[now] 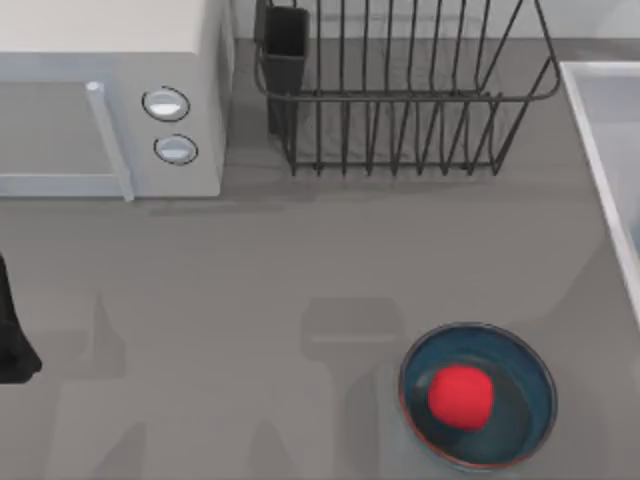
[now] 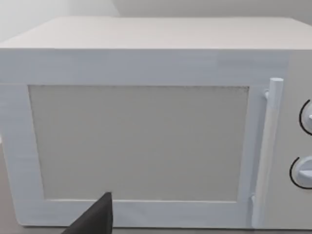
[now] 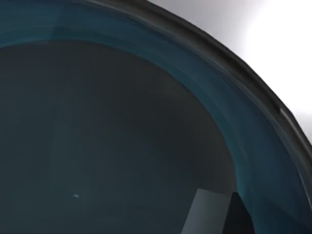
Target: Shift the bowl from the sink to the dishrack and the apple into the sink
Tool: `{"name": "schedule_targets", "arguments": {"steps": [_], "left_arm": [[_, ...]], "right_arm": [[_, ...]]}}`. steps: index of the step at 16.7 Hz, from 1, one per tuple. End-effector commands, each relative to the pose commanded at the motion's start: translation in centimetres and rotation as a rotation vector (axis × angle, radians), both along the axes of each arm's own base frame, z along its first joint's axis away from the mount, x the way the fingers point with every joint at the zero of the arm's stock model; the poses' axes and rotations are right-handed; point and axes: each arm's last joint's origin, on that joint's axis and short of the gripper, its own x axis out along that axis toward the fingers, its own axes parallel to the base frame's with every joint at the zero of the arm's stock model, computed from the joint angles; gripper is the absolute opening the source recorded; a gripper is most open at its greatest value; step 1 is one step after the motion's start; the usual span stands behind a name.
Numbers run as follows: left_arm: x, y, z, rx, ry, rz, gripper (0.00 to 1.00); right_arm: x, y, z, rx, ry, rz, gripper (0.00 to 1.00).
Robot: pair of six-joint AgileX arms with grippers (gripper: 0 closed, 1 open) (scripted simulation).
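Observation:
The red apple (image 1: 461,396) lies inside a wide dark blue bowl (image 1: 520,420) with a greyish bottom, on the table at the front right. The pale sink (image 1: 597,130) runs along the right edge. The dark wire dishrack (image 1: 400,100) stands at the back centre and holds nothing. In the right wrist view the teal-blue bowl (image 3: 204,102) is seen from very close, its dark rim against a white surface. Part of my right gripper (image 3: 214,214) sits just over its inside wall. My left gripper (image 1: 12,345) is parked at the left edge, facing the microwave.
A white microwave (image 1: 110,90) (image 2: 146,122) with a bar handle and two knobs stands at the back left. A black utensil cup (image 1: 286,50) sits at the dishrack's left corner. Open grey tabletop lies between the microwave, the rack and the dark blue bowl.

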Motion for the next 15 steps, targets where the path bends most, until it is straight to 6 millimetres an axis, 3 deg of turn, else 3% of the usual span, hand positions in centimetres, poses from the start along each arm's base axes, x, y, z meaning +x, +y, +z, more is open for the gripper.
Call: {"name": "schedule_targets", "arguments": {"steps": [4,8,11,15], "left_arm": [[0.0,0.0,0.0,0.000,0.000,0.000,1.00],[0.0,0.0,0.0,0.000,0.000,0.000,1.00],[0.0,0.0,0.0,0.000,0.000,0.000,1.00],[0.0,0.0,0.0,0.000,0.000,0.000,1.00]], "right_arm": [[-0.5,-0.4,1.5,-0.001,-0.003,0.000,0.00],[-3.9,-2.8,7.9,-0.003,-0.003,0.000,0.00],[-8.9,-4.1,14.9,-0.005,-0.003,0.003,0.00],[-18.0,-3.6,23.8,-0.009,-0.005,0.004,0.00]]}}
